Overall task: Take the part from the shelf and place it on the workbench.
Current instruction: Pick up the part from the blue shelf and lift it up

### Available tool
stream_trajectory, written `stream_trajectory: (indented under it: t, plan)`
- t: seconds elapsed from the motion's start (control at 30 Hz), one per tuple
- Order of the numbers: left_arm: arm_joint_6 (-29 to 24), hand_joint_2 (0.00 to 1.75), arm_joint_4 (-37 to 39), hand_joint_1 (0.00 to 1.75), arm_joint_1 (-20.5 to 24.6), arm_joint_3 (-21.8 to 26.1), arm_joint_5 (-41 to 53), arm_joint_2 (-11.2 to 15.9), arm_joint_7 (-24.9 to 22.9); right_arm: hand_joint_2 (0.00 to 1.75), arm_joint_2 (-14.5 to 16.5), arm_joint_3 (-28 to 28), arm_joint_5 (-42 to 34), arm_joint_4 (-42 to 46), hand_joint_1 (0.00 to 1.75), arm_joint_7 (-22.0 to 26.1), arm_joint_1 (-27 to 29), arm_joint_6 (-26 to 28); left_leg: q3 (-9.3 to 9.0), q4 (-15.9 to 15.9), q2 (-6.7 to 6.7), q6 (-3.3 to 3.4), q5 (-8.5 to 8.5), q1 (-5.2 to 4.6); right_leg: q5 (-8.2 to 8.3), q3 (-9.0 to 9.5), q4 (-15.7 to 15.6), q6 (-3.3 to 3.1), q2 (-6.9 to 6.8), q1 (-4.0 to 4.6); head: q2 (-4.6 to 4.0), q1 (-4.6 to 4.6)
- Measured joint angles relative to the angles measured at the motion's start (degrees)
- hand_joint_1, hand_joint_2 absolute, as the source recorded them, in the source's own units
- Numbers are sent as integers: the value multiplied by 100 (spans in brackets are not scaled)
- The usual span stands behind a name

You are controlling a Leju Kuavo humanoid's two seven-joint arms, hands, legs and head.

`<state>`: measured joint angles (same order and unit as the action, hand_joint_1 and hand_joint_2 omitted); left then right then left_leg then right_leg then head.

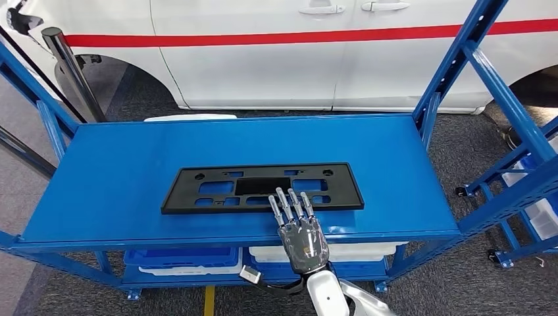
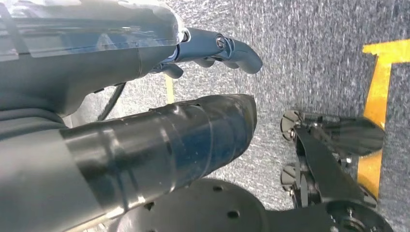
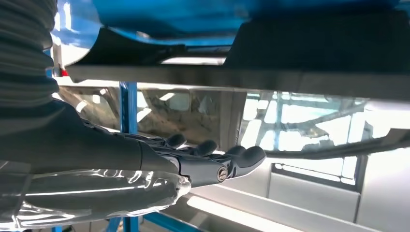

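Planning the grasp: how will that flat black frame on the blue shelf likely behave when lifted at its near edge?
The black frame looks thin, long and full of cut-outs, so it probably weighs little and may flex or droop when lifted near one edge by the right hand. Lying flat on the smooth shelf, it will likely slide rather than tip.

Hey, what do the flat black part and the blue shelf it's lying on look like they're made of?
The black part looks like moulded plastic: matte, thin, with neat cut-out openings and a raised rim. The blue shelf looks like painted or powder-coated sheet metal: smooth, evenly blue, with a soft sheen and folded edges on angled steel posts. Both are judged by look only. The right hand reaches over the part's near edge.
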<state>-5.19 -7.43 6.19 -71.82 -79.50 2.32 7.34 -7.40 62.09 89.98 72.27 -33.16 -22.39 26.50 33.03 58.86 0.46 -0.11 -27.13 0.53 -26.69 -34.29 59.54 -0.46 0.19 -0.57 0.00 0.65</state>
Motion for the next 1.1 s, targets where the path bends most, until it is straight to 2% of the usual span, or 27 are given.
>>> stream_trajectory:
  t: [0.03,0.1,0.17,0.2,0.23,0.27,0.33,0.37,0.4,0.47,0.53,0.6,0.67,0.7,0.73,0.77,0.8,0.87,0.93,1.03,1.1]
  plan:
    - [5,0,-1,0,1,-7,-3,-1,0,175,-25,29,0,44,0,0,-47,-7,49,113,-2,-26,-80,10,18,2,-21,-42,-3,-6,0,0]
    - [13,0,-1,0,-1,-18,-8,-3,-1,175,-68,56,2,120,0,0,-212,-13,298,672,-8,-58,-410,19,44,-6,-43,-104,-11,-11,0,0]
    - [16,0,-1,0,-4,-27,-14,-4,-3,175,-115,66,3,189,0,-1,-396,-45,608,1376,-9,-76,-725,21,55,-23,-41,-130,-10,6,0,0]
    - [16,0,-1,0,-7,-32,-19,-4,-5,175,-139,77,3,230,0,-1,-453,-77,669,1537,-9,-80,-751,22,58,-25,-38,-133,-10,14,0,-1]
    - [16,0,-1,0,-11,-41,-26,-4,-6,175,-155,92,3,281,0,-1,-485,-119,625,1484,-9,-76,-670,22,60,-25,-33,-132,-7,19,0,-1]
    - [16,0,-1,0,-14,-52,-35,-4,-7,175,-167,107,3,340,0,-1,-506,-157,477,1218,-9,-64,-501,22,61,-23,-25,-129,-4,22,0,-1]
    - [16,0,0,0,-15,-76,-56,-4,-7,175,-176,128,3,466,0,-2,-538,-201,70,430,-13,-21,-177,9,60,-28,0,-104,0,33,0,0]
    - [16,0,0,0,-13,-86,-64,-4,-7,175,-178,137,3,518,0,-2,-549,-204,-69,148,-16,5,-92,-3,64,-38,9,-79,1,40,0,-1]
    - [17,0,0,0,-12,-94,-71,-4,-6,175,-179,148,3,559,0,-2,-554,-202,-134,0,-19,27,-70,-18,69,-49,14,-50,0,44,0,0]
    - [21,0,0,0,-16,-106,-87,-5,-5,175,-180,173,3,610,0,-2,-548,-179,-137,-41,-22,76,-57,-28,90,-56,2,10,1,46,0,1]
    - [24,0,-1,0,-18,-111,-106,-10,-3,175,-180,191,5,637,0,-2,-532,-142,-160,-100,-14,143,-15,-2,14,-88,90,67,2,45,0,3]
    - [25,0,-1,0,-12,-114,-113,-15,1,175,-180,211,9,645,0,-2,-508,-112,-179,-141,0,197,12,19,-275,-308,571,114,2,33,0,3]
    - [24,0,0,0,-9,-116,-113,-14,2,175,-180,234,13,644,0,-2,-463,-97,-176,-137,4,218,7,17,-585,-666,1304,145,-1,16,0,3]
    - [24,0,0,0,-11,-116,-114,-14,2,175,-180,244,13,643,0,-2,-438,-93,-178,-133,4,218,0,16,-621,-780,1521,156,-2,7,0,4]
    - [24,0,0,0,-11,-116,-115,-14,2,175,-180,252,14,643,0,-2,-420,-94,-182,-126,2,214,-9,16,-549,-799,1536,163,-3,-3,0,3]
    - [24,0,0,0,-12,-116,-118,-16,2,175,-180,257,14,649,0,-2,-409,-99,-190,-116,-1,203,-24,17,-377,-702,1318,162,-6,-14,0,3]
    - [25,0,0,0,-11,-116,-122,-19,3,175,-179,259,14,663,0,-2,-397,-102,-202,-102,-4,187,-45,18,-161,-524,940,155,-12,-23,0,3]
    - [25,0,0,0,-9,-117,-144,-24,11,175,-164,259,14,694,0,6,-320,-40,-207,-64,-12,132,-93,8,73,-197,274,120,-19,-10,0,3]
    - [25,0,0,0,-13,-119,-190,-24,45,175,-96,209,15,704,0,127,-79,94,-204,-51,-18,67,-121,0,56,-100,67,70,-17,24,0,2]
    - [185,0,-9,0,17,-124,-218,-85,279,175,148,-198,15,698,0,869,444,115,-202,-4,-19,-22,-202,22,56,-69,11,-32,-11,20,0,0]
    - [-21,0,-61,0,318,-235,221,-450,129,175,423,-557,13,626,0,1046,609,-118,21,441,-23,-59,-468,21,66,-54,-20,-86,-38,0,0,-11]
